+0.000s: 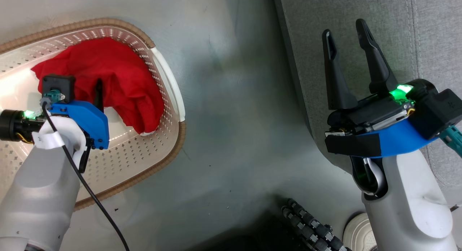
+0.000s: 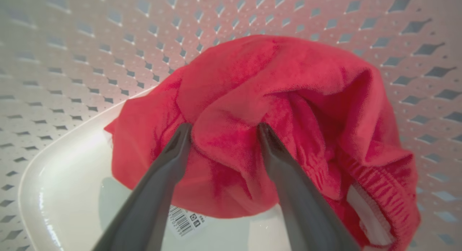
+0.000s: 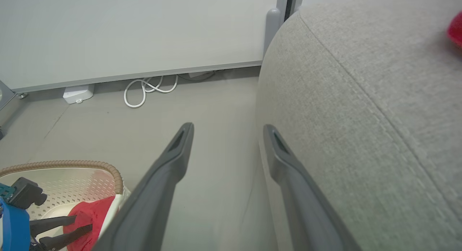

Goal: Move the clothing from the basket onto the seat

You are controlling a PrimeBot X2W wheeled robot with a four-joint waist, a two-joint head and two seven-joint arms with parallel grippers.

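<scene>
Plain red clothing [image 2: 274,99] lies crumpled in the perforated cream basket [image 2: 72,63].

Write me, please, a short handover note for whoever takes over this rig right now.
Left gripper: open, down in the basket, fingers pressed in either side of a fold of the red garment; not closed on it.
Right gripper: open, empty, above the floor at the edge of the seat.
Done: a red patch lies on the seat at the edge of the right wrist view, too blurred to identify; possibly a garment already moved.
Left: close on the fold, lift the garment, carry it to the seat, release.
</scene>
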